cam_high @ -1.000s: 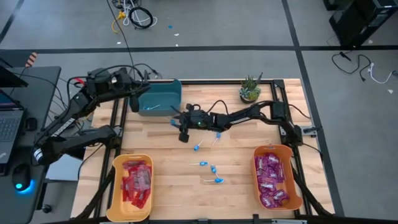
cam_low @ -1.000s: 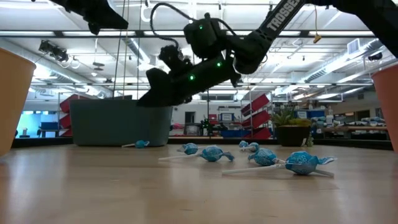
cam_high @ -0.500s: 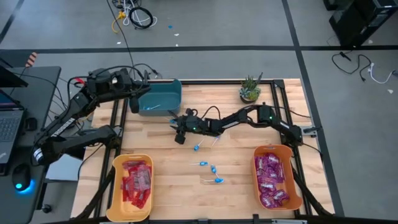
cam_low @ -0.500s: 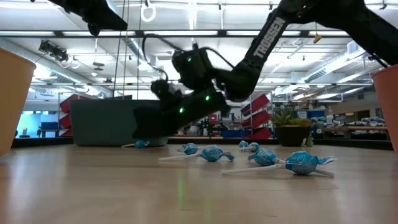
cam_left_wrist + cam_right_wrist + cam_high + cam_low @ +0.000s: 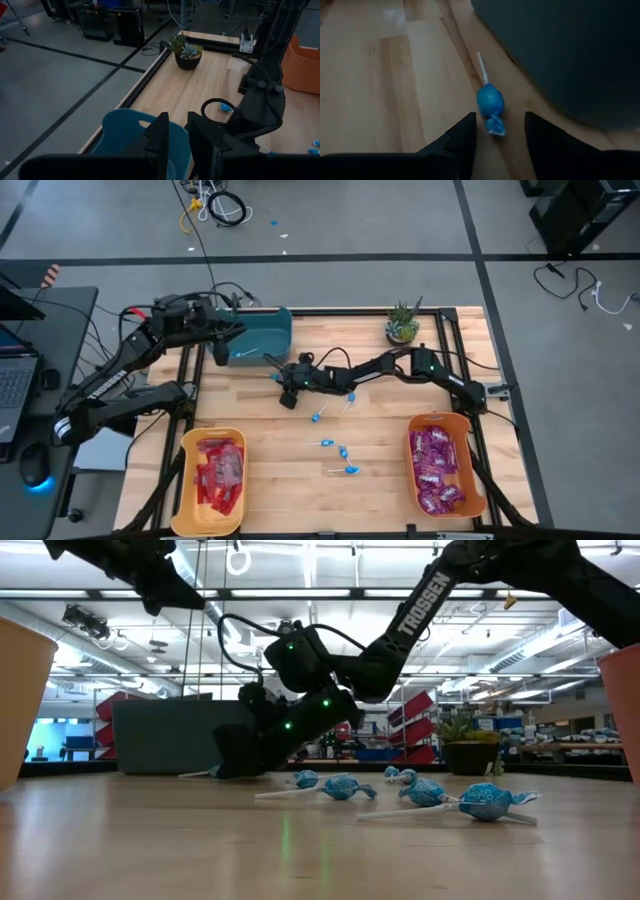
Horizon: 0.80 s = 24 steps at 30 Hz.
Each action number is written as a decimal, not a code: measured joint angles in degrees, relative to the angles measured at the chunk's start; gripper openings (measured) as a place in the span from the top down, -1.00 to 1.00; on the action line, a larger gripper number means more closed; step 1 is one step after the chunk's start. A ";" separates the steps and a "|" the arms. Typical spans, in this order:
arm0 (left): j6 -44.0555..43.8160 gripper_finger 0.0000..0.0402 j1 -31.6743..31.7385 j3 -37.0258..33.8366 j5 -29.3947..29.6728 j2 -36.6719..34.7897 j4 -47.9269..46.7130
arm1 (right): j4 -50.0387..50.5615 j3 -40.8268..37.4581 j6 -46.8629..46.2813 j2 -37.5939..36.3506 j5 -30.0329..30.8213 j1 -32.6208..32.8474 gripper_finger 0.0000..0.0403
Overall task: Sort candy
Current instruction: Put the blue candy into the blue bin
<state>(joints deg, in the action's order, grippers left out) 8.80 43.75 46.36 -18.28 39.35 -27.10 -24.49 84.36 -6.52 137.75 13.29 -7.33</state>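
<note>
Down by the teal bin point(image 5: 262, 337), the right gripper point(image 5: 287, 393) is being held low over the wooden surface point(image 5: 380, 440), its jaws standing open on either side of one blue lollipop point(image 5: 490, 102) that is lying on the boards just beside the bin's wall; nothing is being gripped, and in the right wrist view the sweet is being framed between the two dark fingers point(image 5: 457, 137) without being touched. Five more blue lollipops point(image 5: 338, 448) are being left scattered near the middle of the surface, well apart from the bins. Red packets point(image 5: 219, 472) are being kept in the yellow bin point(image 5: 190, 480) at the near left, and purple packets point(image 5: 436, 465) in the orange bin point(image 5: 475, 480) at the near right. A small potted plant point(image 5: 402, 324) is standing at the far edge. The left gripper point(image 5: 222, 350) is being held above the teal bin's left side, its jaws only narrowly parted and holding nothing that can be seen.
</note>
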 joint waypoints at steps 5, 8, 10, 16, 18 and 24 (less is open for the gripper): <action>0.00 0.63 0.00 -0.23 0.00 0.00 0.34 | -1.68 -0.02 2.05 0.00 -2.46 -0.01 0.24; 0.00 0.63 0.00 -0.23 0.00 0.00 0.50 | -2.14 -0.02 2.18 0.00 -3.69 -0.03 0.24; -0.01 0.63 0.00 -0.23 0.00 0.00 0.58 | -2.48 -0.02 2.20 0.00 -4.23 -0.03 0.24; -0.02 0.63 0.00 -0.23 0.00 0.00 0.60 | -3.99 -0.02 2.71 0.00 -4.85 -0.42 0.24; -0.02 0.63 0.00 -0.23 0.00 0.00 0.59 | -4.56 -0.02 3.21 0.00 -4.89 -0.50 0.24; -0.05 0.63 0.00 -0.23 0.00 0.00 0.60 | -7.41 0.00 3.55 -0.02 -5.50 -0.99 0.24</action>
<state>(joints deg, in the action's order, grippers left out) 8.75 43.75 46.13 -18.28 39.35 -26.50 -31.90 84.36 -2.98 137.73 7.79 -8.31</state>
